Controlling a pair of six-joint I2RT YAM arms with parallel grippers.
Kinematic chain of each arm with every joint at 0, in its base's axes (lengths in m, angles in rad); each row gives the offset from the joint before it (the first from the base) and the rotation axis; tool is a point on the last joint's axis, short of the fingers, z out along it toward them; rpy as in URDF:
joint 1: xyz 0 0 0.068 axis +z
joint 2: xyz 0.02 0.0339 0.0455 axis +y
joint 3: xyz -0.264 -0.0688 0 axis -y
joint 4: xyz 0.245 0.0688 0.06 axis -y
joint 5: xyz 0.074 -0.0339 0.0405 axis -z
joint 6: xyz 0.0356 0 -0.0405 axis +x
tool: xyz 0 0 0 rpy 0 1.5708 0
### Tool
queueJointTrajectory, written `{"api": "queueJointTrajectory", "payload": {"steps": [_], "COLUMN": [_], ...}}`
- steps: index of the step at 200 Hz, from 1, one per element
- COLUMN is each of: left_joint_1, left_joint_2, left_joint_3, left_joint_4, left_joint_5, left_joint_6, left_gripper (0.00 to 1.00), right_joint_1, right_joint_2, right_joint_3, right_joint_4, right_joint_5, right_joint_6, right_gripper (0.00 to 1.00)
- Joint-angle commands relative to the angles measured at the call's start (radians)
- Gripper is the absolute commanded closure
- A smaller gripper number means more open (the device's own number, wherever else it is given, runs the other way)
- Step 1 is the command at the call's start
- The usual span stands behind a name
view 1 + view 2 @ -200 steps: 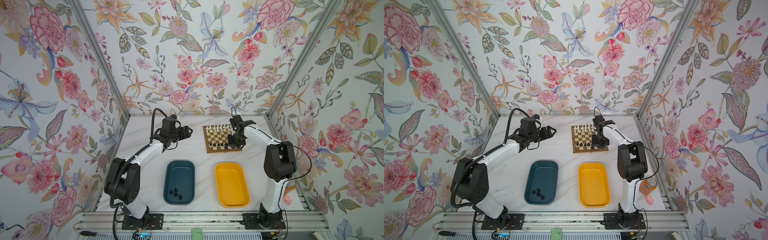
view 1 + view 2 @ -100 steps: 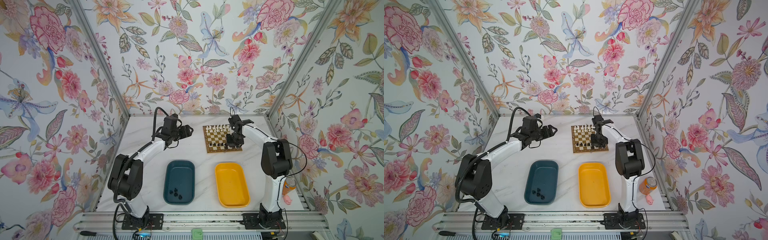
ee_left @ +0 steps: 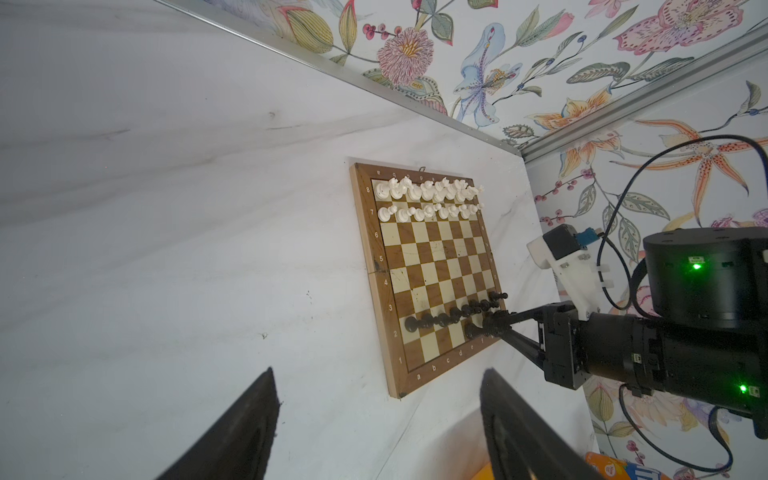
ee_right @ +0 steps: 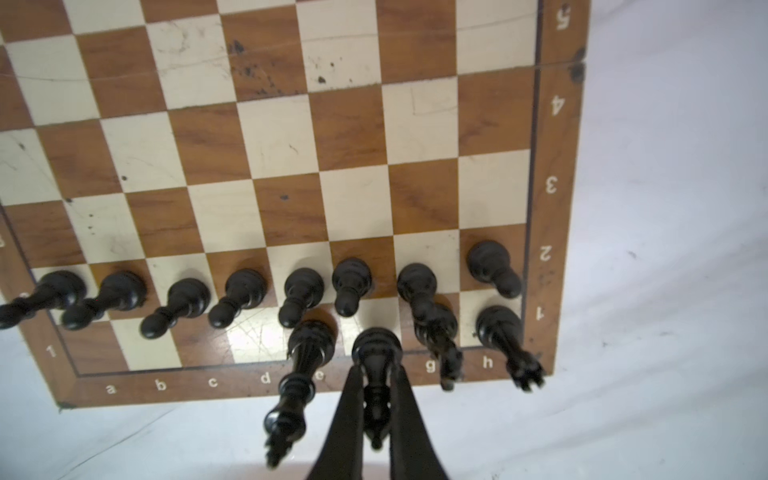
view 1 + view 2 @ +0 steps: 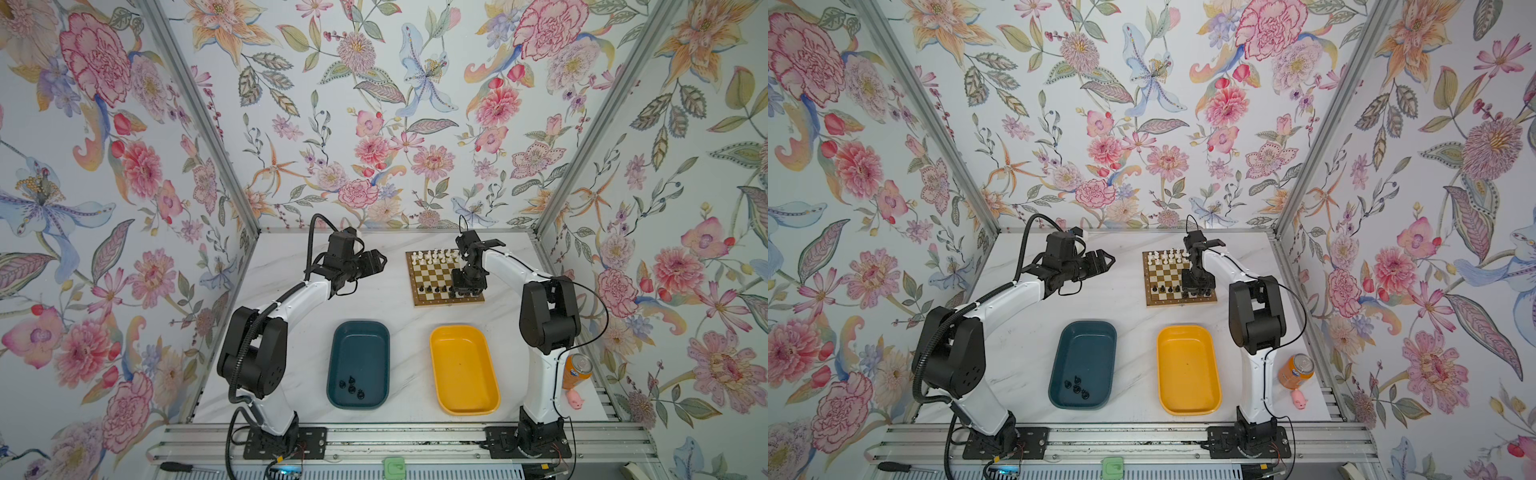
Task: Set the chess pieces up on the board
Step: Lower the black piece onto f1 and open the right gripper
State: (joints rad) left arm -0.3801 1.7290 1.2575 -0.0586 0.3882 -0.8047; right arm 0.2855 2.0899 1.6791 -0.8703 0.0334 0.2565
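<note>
**A:** Right gripper (image 4: 376,370), status?
**B:** Pinched narrow on a black bishop (image 4: 376,347), one finger on each side of the stem. It hangs over the near right corner of the chessboard (image 4: 291,145).

**A:** Bishop position?
**B:** Upright, with its base over the cream f square of row 1. I cannot tell whether the base touches the wood.

**A:** Neighbours?
**B:** Just beside it on e1 is a taller black piece (image 4: 309,349), king or queen, not resolvable. On its other side are a black knight (image 4: 440,328) on g1 and a black rook (image 4: 498,326) on h1. Eight black pawns (image 4: 245,289) fill row 2, one per square.

**A:** Far side of the chessboard?
**B:** The white pieces (image 3: 428,199) stand in two full rows, 7 and 8, along the far edge.

**A:** Left gripper?
**B:** The left gripper (image 5: 379,264) hovers off the chessboard's left edge, above the bare marble tabletop (image 5: 278,266). Its jaws are spread wide, with nothing between the fingers (image 3: 249,432).

**A:** Anything else?
**B:** A teal tray (image 5: 361,353) and a yellow tray (image 5: 461,365) lie side by side on the near side of the chessboard, apart from it. A few loose black pieces (image 5: 351,384) lie in the teal tray, at the end farthest from the chessboard.
</note>
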Motion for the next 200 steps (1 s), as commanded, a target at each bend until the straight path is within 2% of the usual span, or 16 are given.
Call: {"api": "queueJointTrajectory", "payload": {"steps": [1, 105, 200], "left_joint_1": [-0.003, 0.004, 0.01], "left_joint_2": [0.01, 0.004, 0.004], "left_joint_3": [0.025, 0.018, 0.017], "left_joint_4": [-0.014, -0.016, -0.008], "left_joint_5": [0.006, 0.004, 0.002], "left_joint_6": [0.007, 0.009, 0.007], "left_gripper": [0.22, 0.22, 0.23], "right_joint_1": [-0.003, 0.005, 0.008], "right_joint_2": [0.023, 0.051, 0.047], "right_joint_3": [0.026, 0.044, 0.068], "right_joint_4": [-0.023, -0.043, -0.054], "right_joint_5": [-0.014, -0.021, -0.011], "right_joint_6": [-0.016, -0.023, -0.025], "right_gripper": [0.94, 0.93, 0.82]}}
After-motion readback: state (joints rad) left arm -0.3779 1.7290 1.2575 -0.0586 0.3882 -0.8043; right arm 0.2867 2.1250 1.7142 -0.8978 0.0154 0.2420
